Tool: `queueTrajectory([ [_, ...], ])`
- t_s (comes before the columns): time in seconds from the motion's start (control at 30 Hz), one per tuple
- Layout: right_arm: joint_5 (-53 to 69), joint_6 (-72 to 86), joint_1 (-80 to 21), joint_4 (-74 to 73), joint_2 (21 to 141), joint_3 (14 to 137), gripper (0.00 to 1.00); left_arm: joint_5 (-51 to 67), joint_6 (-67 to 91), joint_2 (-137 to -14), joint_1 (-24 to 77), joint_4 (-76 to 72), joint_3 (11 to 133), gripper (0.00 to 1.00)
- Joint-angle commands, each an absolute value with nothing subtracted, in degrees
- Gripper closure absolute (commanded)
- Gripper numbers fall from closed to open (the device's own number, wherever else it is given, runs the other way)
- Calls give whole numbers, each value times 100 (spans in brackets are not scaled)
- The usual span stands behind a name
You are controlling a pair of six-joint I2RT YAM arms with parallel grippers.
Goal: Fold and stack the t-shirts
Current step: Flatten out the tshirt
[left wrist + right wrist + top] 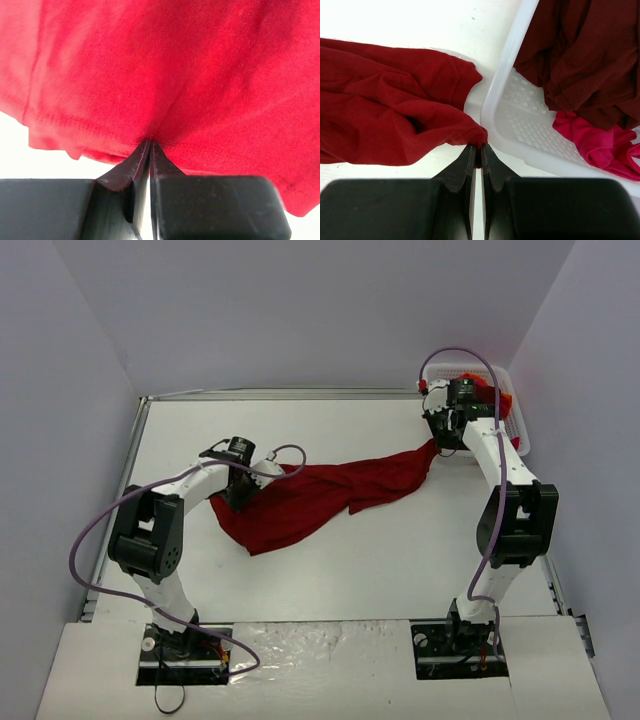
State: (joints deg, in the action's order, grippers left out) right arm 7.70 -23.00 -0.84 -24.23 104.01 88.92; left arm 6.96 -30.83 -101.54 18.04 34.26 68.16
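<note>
A dark red t-shirt (310, 495) lies stretched across the table between both arms. My left gripper (238, 492) is at the shirt's left end. In the left wrist view its jaws (150, 144) are pinched together on the hemmed edge of the t-shirt (165, 75). My right gripper (437, 445) holds the shirt's right end beside the basket. In the right wrist view it (480, 147) is shut on a bunched corner of the t-shirt (385, 115). More t-shirts lie in the basket: a darker maroon one (580, 55) and a brighter red-pink one (600, 145).
The white plastic mesh basket (518, 430) stands at the back right, its rim (505, 65) right next to my right gripper. Purple cables loop from both arms. Walls close in the table on the left, back and right.
</note>
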Motion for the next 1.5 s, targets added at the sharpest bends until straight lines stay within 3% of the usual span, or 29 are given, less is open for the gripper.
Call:
queueTrajectory([
  [0.0,668,-2364,-123,-2443,10424,8982,100,484,-3041,-9677,1837,3664,7171,98],
  [0.33,721,-2373,-132,-2443,10362,8956,100,159,-3006,-9387,1837,3920,7409,97],
  [0.53,563,-2320,-132,-2443,10336,9263,100,-1306,-2621,-9360,1758,3314,7461,98],
  [0.7,396,-2285,-114,-2461,10266,9825,100,-1827,-2119,-9176,1390,3059,7866,98],
  [1.47,782,-2101,176,-2443,9422,10222,100,-2891,-1942,-7242,1090,2830,8341,98],
])
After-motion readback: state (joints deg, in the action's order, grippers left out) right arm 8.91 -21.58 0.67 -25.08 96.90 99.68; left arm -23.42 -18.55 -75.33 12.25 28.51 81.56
